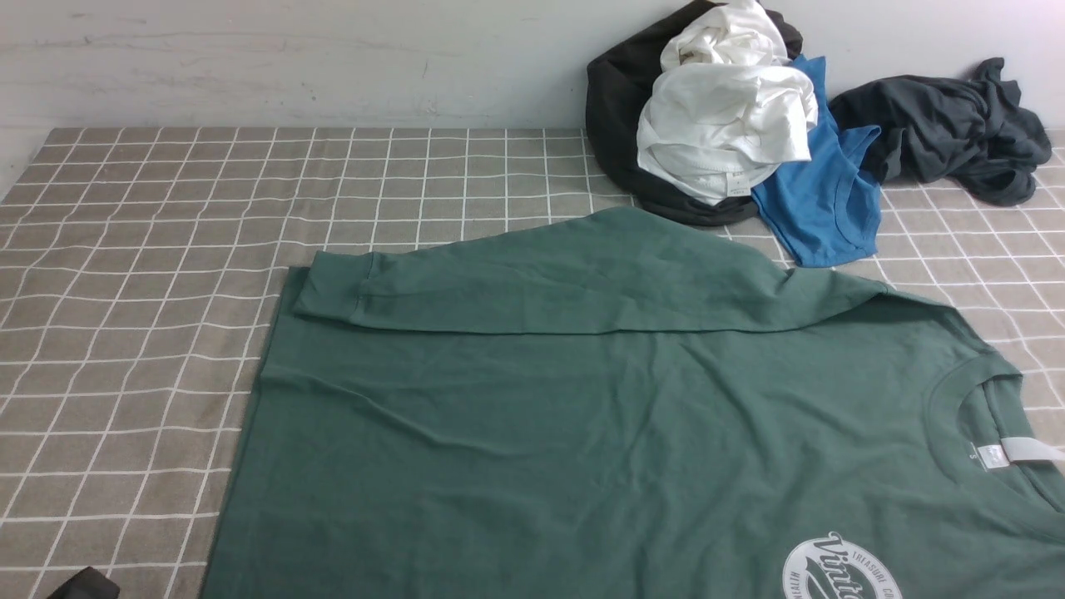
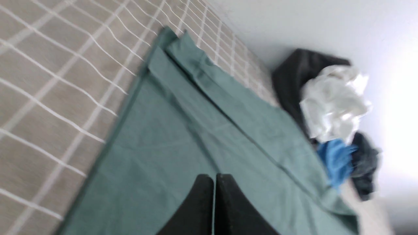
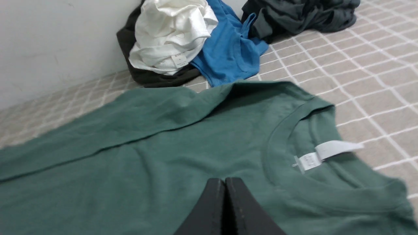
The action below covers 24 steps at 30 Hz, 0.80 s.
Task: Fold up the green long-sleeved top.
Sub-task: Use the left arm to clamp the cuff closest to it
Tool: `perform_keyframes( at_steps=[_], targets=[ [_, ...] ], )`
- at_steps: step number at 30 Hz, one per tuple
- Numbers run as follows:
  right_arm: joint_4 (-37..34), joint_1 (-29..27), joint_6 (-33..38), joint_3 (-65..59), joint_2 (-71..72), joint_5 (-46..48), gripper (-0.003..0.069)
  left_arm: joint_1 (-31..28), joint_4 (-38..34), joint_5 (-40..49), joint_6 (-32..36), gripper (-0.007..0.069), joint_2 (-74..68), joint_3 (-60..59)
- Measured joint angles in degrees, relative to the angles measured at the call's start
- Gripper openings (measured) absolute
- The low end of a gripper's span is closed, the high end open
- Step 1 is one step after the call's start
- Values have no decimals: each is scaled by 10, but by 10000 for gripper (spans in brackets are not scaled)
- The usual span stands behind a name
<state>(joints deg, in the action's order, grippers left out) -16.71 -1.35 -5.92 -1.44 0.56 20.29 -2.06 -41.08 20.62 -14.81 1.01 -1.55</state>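
The green long-sleeved top (image 1: 582, 433) is spread flat on the checked table (image 1: 125, 249), covering the near half. Its ribbed neck is turned toward the robot's right and its hem toward the left. One sleeve (image 1: 582, 274) is folded along the far edge of the body, and its cuff (image 1: 329, 291) lies near the hem.

Only the front view shows the round white chest logo (image 1: 840, 570), which is cut off by the near edge of the picture. Only a dark tip of the left jaws is shown in that view, at the bottom-left corner.

The left jaws are seen clearly in the left wrist view alone. They are clenched with a thin line between them, nothing is grasped, and green cloth lies beyond them. That view is blurred.

The right jaws are seen in the right wrist view alone. They are likewise pressed together and empty, just short of the collar. Neither pair touches the cloth.

The white neck label (image 3: 326, 151) is shown most sharply in the right wrist view.

Against the far wall at the right, a white garment (image 1: 724, 125) is heaped on a black one (image 1: 611, 100). A bright blue top (image 1: 819, 200) and a charcoal garment (image 1: 948, 125) lie beside them.
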Motion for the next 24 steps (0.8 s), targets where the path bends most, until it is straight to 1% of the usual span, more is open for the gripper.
perform_keyframes(
  at_steps=[3,6,9,11,14,15,16,17,18,20,21,22,24],
  targets=[
    [-109,0,-6,-1,0,-8,-15,0,-58,-1,0,-8,0,0],
    [-260,0,-13,-1,0,-27,-15,0,-77,-10,7,-8,0,0],
    [-352,0,-13,-1,0,-37,-15,0,-93,-15,8,-8,0,0],
    [-370,0,-13,-1,0,-40,-15,0,-100,-15,10,-8,0,0],
    [-380,0,-2,-1,0,-52,-15,0,-108,-12,50,-8,0,2],
    [-380,0,4,-1,0,-57,-15,0,-108,-9,77,-8,0,9],
    [-379,0,5,-1,0,-59,-15,0,-108,-9,87,-8,0,13],
    [-375,0,21,-1,0,-64,-15,0,-108,-9,133,-8,0,34],
    [-375,0,23,-1,0,-66,-15,0,-108,-8,139,-8,0,37],
    [-367,0,72,-1,0,-71,-15,0,-108,10,224,-8,-7,91],
    [-365,0,81,-1,0,-71,-15,0,-107,12,237,-8,-11,96],
    [-361,0,114,-1,0,-70,-15,0,-100,27,271,-8,-28,123],
    [-347,0,167,15,-8,-64,-15,0,-64,67,311,-8,-75,177]
  ],
)
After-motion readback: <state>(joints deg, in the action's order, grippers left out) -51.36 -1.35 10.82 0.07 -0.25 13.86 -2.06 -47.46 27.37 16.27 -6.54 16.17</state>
